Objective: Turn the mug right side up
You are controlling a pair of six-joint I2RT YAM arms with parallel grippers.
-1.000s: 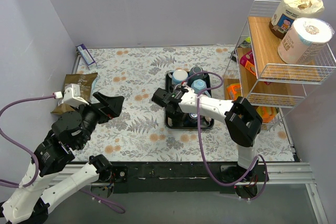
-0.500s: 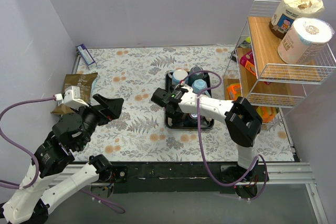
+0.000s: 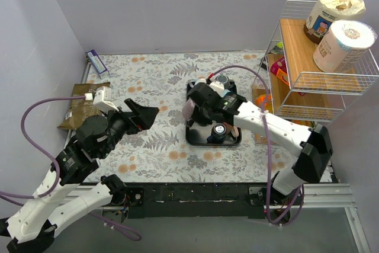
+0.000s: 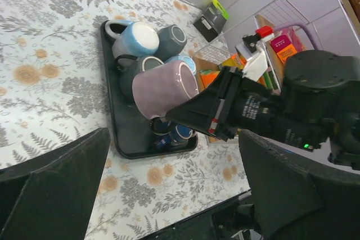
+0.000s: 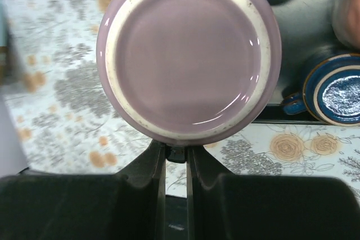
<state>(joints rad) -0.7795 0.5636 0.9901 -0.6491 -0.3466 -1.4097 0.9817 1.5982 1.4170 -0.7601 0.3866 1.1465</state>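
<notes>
The mauve mug [image 3: 190,111] hangs in the air over the left edge of the black tray [image 3: 199,136], tipped on its side. In the right wrist view its ringed base [image 5: 188,54] faces the camera. My right gripper [image 5: 176,151] is shut on the mug's lower edge, with a part of the mug pinched between the fingers. The left wrist view shows the mug [image 4: 162,89] above the tray [image 4: 120,130], with the right gripper [image 4: 209,111] behind it. My left gripper [image 3: 145,117] stands open over the cloth to the tray's left, holding nothing.
Other mugs sit on the tray: a blue one [image 3: 219,130] mouth down, a dark one [image 3: 222,79], a light blue one [image 4: 140,37]. A wire shelf [image 3: 320,78] with a paper roll stands at right. A brown bag [image 3: 83,100] and a small box [image 3: 96,61] lie at left.
The right gripper has closed on the mauve mug and lifted it off the tray, tipping it sideways. The left arm has moved a little toward the tray.
</notes>
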